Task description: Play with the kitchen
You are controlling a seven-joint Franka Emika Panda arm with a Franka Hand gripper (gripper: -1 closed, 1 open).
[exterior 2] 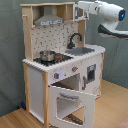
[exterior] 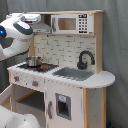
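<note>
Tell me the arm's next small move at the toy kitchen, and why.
Probably lower from the upper shelf toward the pot on the stovetop: the arm is high beside the microwave, holds nothing visible, and the oven door already hangs open.

Kitchen (exterior 2: 60, 70): matt white panels w/ light wood frame. Pot (exterior 2: 47, 55): shiny metal. Faucet (exterior: 84, 59): glossy black. Hood (exterior 2: 50, 20): dull grey. Arm (exterior 2: 107, 12): smooth glossy white plastic.
</note>
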